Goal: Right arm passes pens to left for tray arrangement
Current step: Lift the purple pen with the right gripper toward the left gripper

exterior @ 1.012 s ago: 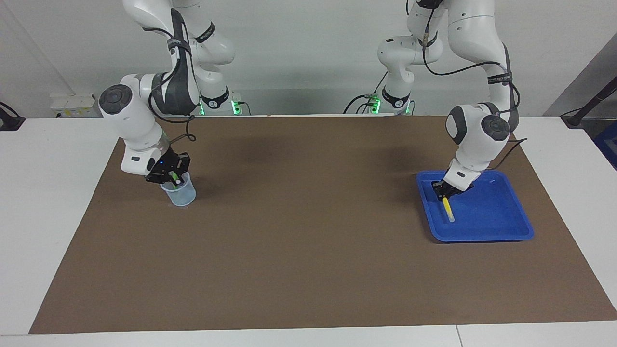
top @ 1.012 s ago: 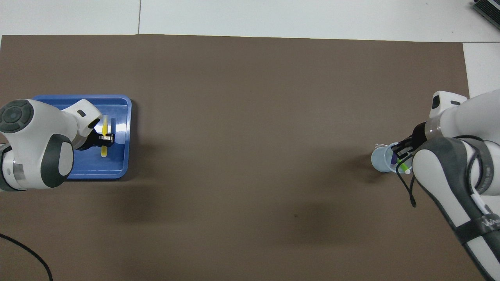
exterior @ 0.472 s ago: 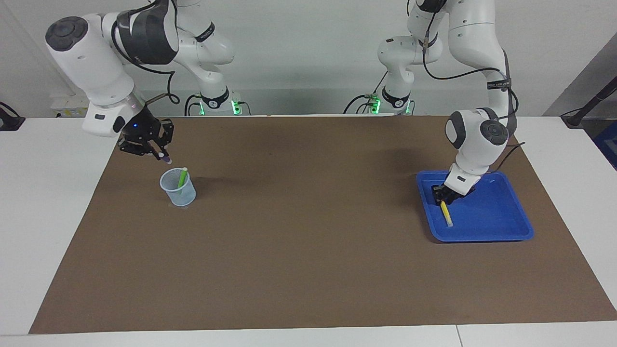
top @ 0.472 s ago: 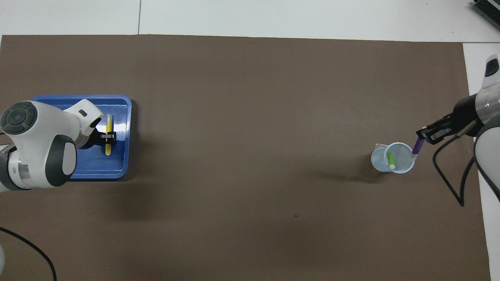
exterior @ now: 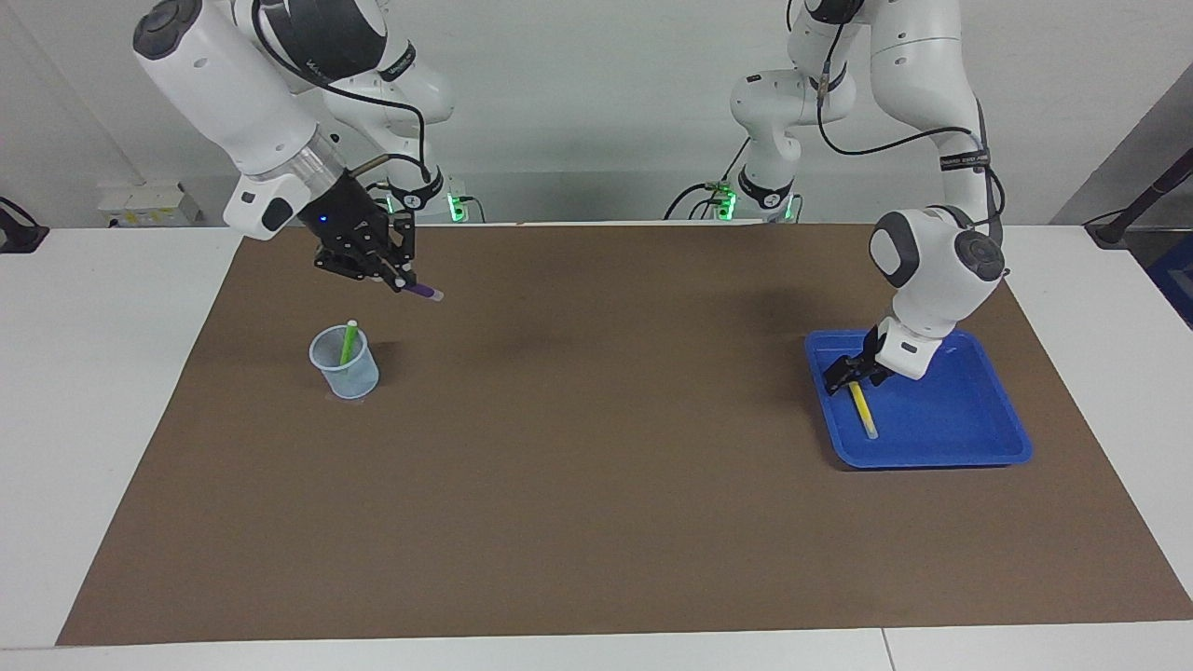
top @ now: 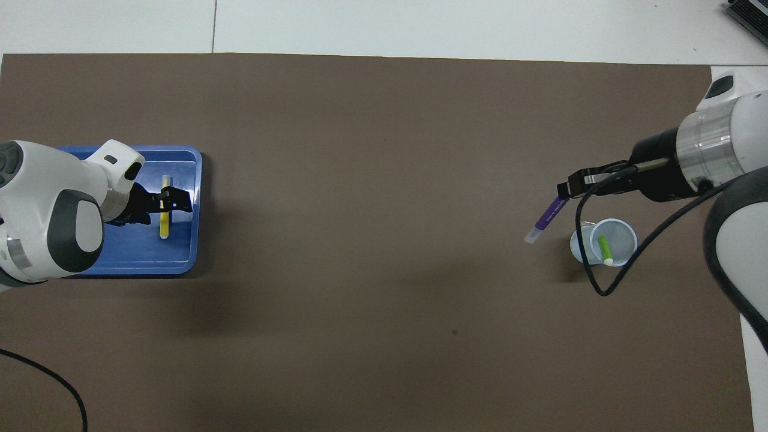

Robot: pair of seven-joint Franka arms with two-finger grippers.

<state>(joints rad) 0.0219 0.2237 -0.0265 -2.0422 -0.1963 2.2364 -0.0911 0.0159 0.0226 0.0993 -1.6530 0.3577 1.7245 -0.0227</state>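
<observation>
A white table (exterior: 112, 373) is standing against a pale wall (exterior: 596, 102), and a large brown mat (exterior: 596, 485) is covering most of its top, leaving white margins at both ends and along the edge farthest from the robots. Small green lights are glowing at the two arm bases where the table is meeting the wall.

On the mat, toward the left arm's end, the blue tray (exterior: 979, 447) is sitting flat, and the yellow pen (exterior: 864, 410) is lying inside it, near the rim that faces the middle of the table. The left gripper (exterior: 850, 371) is hovering low over the pen's middle, its fingers standing spread and gripping nothing.

Toward the right arm's end, a small translucent cup (exterior: 345, 365) is standing upright on the mat with the green pen (exterior: 349, 341) leaning inside it, its top poking above the rim. The right gripper (exterior: 403, 280) is hanging in the air over bare mat beside the cup, pinching the purple pen (exterior: 424, 292) by one end; the pen is jutting out slantwise with its whitish tip pointing toward the table's middle.

A black cable (top: 42, 384) is curling across the mat near the left arm's base.
</observation>
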